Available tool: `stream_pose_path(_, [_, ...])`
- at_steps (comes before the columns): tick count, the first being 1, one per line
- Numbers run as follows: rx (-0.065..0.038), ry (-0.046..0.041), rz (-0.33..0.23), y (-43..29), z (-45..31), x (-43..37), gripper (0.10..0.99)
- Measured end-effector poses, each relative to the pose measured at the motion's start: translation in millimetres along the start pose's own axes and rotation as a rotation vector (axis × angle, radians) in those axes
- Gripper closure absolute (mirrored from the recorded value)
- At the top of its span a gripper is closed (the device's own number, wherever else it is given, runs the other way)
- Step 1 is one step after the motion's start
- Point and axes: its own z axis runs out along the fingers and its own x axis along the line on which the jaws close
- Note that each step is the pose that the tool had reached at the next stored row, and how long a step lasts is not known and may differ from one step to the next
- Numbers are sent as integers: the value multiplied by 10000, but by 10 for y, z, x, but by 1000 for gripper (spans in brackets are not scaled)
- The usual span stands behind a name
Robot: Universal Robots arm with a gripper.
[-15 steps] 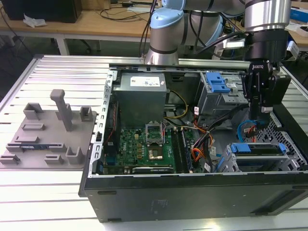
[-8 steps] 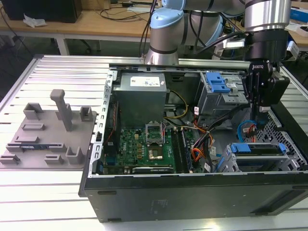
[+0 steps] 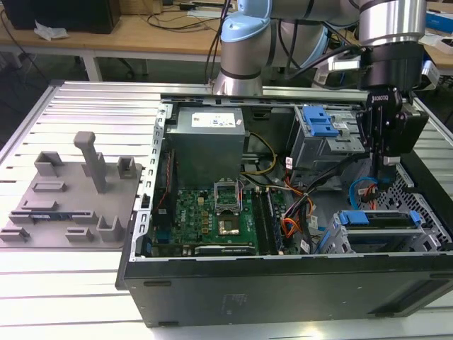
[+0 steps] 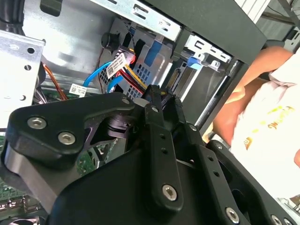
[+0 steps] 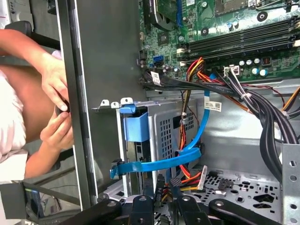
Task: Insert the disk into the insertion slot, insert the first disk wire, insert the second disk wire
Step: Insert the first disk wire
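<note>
- since the flat silver hard drive in its bright blue plastic carrier (image 3: 382, 219) already lay inside the low silver-grey sheet-metal drive bay (image 3: 333, 239), the disk step looked done. a wire step seemed to be the one in hand.
- the bay sat in a front corner of the open black computer case (image 3: 283, 294). the case stood on the ribbed metal counter (image 3: 71, 297).
- the jaws hung down inside the case, near the bay and just beside the disk's open end.
- the jaws stood almost together. in the second wrist view their black metal fingers (image 4: 157, 140) looked clamped on a small black plastic plug (image 4: 162, 93).
- that plug ended a bundle of yellow, red and black wires (image 4: 139, 74).
- seating the plug would, by my judgement, call for squaring it to the socket on the disk's edge and pushing straight in. the wires leave little slack, and a tilted plug would likely jam.
- a flat bright blue data cable (image 5: 190, 152) looped across the bay towards the carrier. whether its end was seated in the disk could not be told.
- a person's hands (image 5: 55, 82) were just outside the case wall, apart from the work.
</note>
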Motion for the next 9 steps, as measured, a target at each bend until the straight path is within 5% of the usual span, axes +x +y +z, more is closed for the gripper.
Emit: stream_pose_path(9, [38,-7,-54,3,16,-20,827])
